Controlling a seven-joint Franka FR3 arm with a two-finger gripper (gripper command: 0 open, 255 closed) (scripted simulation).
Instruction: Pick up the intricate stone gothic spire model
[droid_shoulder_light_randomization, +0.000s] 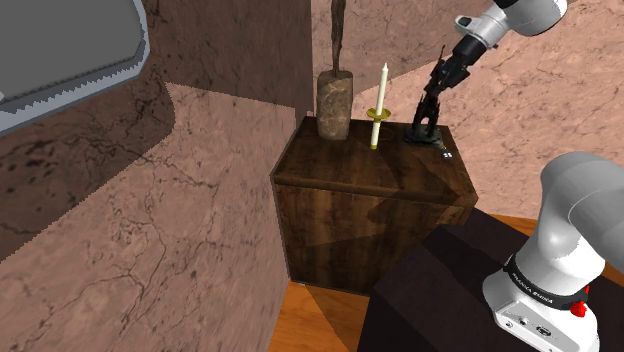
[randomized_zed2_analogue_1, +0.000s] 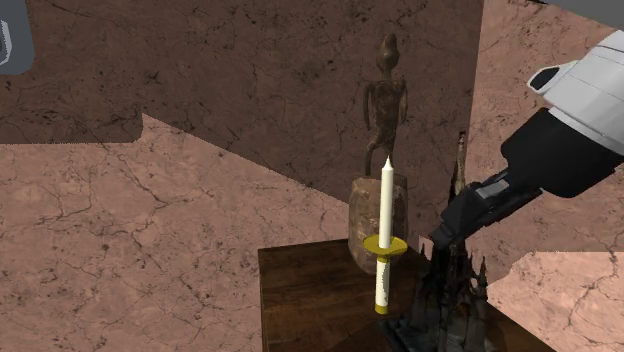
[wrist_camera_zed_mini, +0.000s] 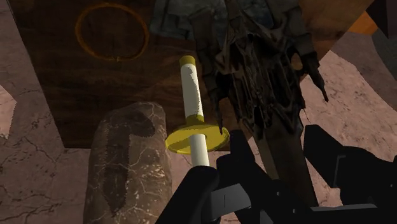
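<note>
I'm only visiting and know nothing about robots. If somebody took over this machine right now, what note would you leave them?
Gripper: at the upper part of the spire; whether it is clamped cannot be told.
Things: the dark spire stands on the wooden cabinet. Beside it, toward the shoulder view's left, are a white candle, then a figure statue on a stone block.
Done: the approach.
Left: confirm the grip, then lift straight up, probably keeping clear of the candle.
</note>
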